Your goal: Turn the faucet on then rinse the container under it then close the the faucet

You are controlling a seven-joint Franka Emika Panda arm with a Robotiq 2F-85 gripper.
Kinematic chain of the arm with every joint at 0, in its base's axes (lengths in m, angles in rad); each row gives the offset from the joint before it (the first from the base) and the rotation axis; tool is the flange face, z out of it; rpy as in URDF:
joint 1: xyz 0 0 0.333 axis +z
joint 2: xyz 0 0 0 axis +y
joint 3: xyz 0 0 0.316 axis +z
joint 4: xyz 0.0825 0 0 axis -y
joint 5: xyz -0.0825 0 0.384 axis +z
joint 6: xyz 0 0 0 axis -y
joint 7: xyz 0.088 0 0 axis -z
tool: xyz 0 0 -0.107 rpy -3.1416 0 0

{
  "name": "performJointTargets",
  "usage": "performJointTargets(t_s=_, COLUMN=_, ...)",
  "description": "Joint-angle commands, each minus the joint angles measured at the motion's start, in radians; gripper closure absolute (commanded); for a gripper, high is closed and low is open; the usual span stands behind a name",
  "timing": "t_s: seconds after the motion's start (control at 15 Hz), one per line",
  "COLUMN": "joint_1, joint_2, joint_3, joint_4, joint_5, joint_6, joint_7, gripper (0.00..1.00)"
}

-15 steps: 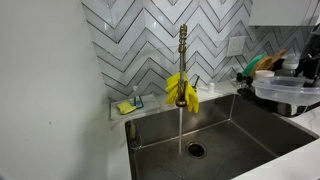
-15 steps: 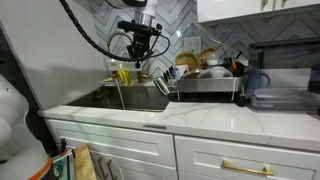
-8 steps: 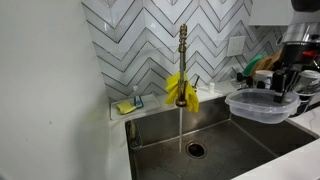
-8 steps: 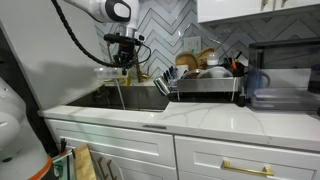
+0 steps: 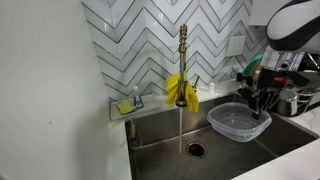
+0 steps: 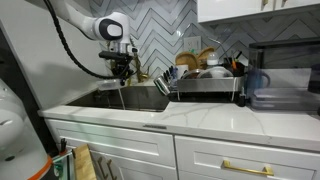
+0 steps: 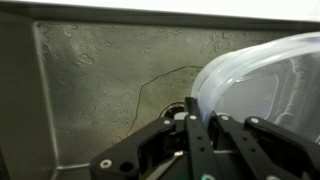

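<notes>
Container (image 5: 236, 122), clear plastic, lower right of frame above sink (image 5: 155, 136), rim pinched by closed jaws; faucet (image 5: 182, 60) at centre, water running.

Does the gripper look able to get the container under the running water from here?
Probably yes: the gripper holds the container over the sink, beside the water stream, with only bare basin between them.
</notes>
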Motion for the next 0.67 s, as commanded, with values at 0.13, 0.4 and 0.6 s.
performJointTargets(t_s=0.13, joint_1=0.01, joint_2=0.004, joint_3=-0.013, joint_4=-0.005, joint_5=-0.008, joint_6=0.003, joint_7=0.006, gripper=0.99)
performJointTargets(t_s=0.4, joint_1=0.027, joint_2=0.056, joint_3=-0.004, joint_4=-0.042, joint_5=0.053, joint_6=0.116, joint_7=-0.012, gripper=0.99)
performJointTargets(t_s=0.6, joint_1=0.045, joint_2=0.108, joint_3=0.006, joint_4=-0.063, joint_5=0.101, joint_6=0.209, joint_7=-0.018, gripper=0.99)
